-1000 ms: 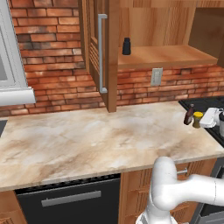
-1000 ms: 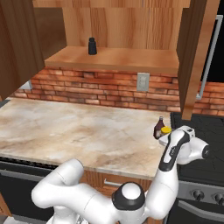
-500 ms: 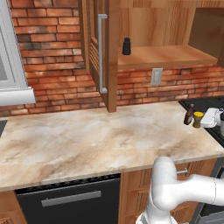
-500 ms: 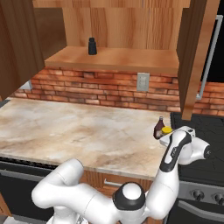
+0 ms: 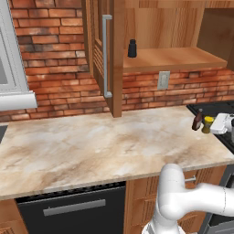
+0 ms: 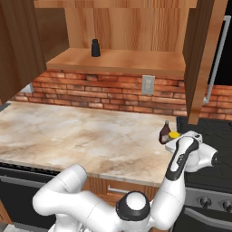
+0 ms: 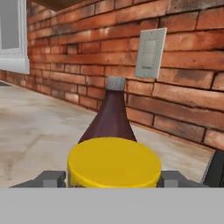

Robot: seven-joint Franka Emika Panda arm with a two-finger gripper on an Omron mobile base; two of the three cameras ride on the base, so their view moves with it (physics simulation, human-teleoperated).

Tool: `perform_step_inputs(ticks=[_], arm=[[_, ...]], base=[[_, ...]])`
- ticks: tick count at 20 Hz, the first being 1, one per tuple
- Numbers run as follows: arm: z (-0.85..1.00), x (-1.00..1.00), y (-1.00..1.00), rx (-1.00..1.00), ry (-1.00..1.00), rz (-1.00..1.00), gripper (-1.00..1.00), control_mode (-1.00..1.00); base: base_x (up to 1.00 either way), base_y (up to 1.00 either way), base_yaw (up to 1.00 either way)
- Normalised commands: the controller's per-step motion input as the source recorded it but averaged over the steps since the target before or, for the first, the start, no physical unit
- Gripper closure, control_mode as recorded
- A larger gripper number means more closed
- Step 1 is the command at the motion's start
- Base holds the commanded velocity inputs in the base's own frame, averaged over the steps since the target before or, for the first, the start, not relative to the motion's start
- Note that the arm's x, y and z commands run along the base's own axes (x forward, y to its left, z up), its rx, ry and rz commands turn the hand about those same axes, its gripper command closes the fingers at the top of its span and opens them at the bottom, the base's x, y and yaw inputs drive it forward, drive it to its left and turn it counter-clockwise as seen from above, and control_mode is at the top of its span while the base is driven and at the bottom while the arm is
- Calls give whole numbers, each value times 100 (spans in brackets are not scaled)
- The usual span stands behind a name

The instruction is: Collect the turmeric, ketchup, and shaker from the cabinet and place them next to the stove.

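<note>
The turmeric [image 7: 114, 162], a small jar with a yellow cap, stands on the marbled counter [image 5: 91, 146] at the stove's [image 5: 205, 109] left edge. It sits between the fingertips of my gripper [image 7: 114, 180], which flank the cap closely; touching or apart, I cannot tell. Just behind the turmeric [image 5: 208, 123] [image 6: 173, 135] stands the ketchup [image 7: 111, 113] [image 5: 197, 119] [image 6: 165, 132], a dark maroon bottle. My gripper [image 5: 211, 126] [image 6: 175, 138] reaches in from the stove [image 6: 213, 131] side. The black shaker [image 5: 132, 48] [image 6: 95, 47] stands on the cabinet shelf [image 5: 173, 59] [image 6: 122, 61].
The slatted cabinet door with its grey handle [image 5: 106, 55] [image 6: 215, 68] hangs open over the counter. A wall outlet [image 5: 163, 80] [image 7: 150, 52] sits in the brick wall behind the bottles. A window [image 5: 9, 68] is at the far left, and a black dishwasher front [image 5: 68, 210] lies below the counter.
The hand has shifted very slightly by the stove. The jar has shifted slightly with it, toward the stove; the bottle stands where it was.
</note>
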Motion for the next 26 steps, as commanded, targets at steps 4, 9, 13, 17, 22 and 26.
perform_step_inputs(ticks=[4, 9, 13, 17, 22, 26], arm=[[5, -18, 0, 0, -6, 0, -100, -100], [24, -32, 0, 0, -11, 0, -100, -100], [45, -33, 0, -1, -14, -1, -100, -100], [46, -46, 2, -1, -16, -5, -100, -100], [45, -45, 16, 0, -12, -6, -100, -100], [29, -46, 44, 0, -2, -8, -100, -100]], base=[[0, 0, 0], [0, 0, 0], [0, 0, 0], [0, 0, 0], [0, 0, 0], [0, 0, 0]])
